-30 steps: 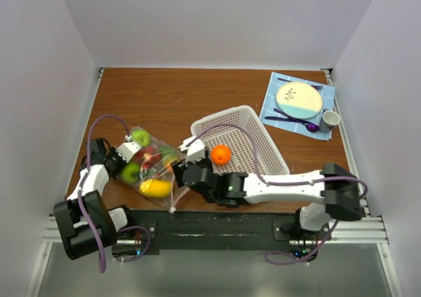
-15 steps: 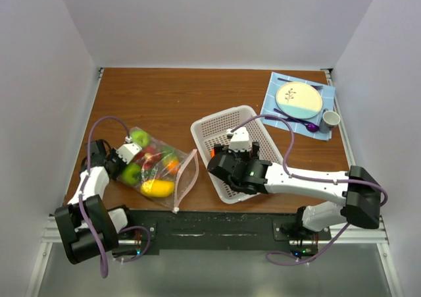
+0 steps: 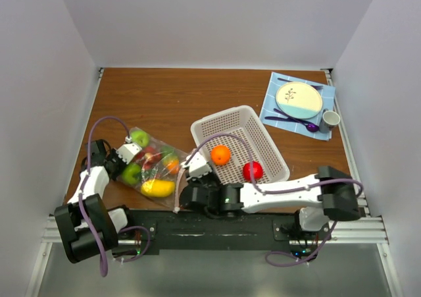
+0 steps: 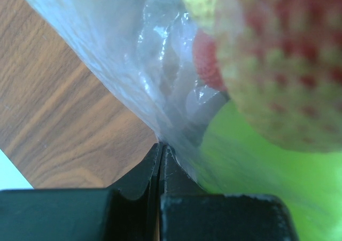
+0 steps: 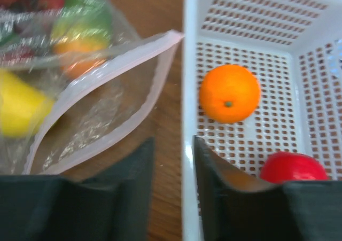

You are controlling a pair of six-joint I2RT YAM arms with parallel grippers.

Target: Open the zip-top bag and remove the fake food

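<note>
My left gripper [image 4: 160, 147] is clamped on a corner of the bag [image 3: 179, 176], lower left of the overhead view, fruit [image 3: 130, 173] inside. The right gripper [image 5: 172, 145], slightly parted and empty, hangs over the basket [image 5: 188, 64] rim. Reaching in could yank that thin pinch loose.

A brown wood-grain table [image 3: 171, 93] sat enclosed by plain pale walls [image 3: 217, 20] on three sides — evenly lit, with a metal rail [image 3: 371, 230] along its near edge.

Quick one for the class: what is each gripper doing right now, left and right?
Left gripper: closed, pinching the zip-top bag.
Right gripper: open, holding nothing.
</note>
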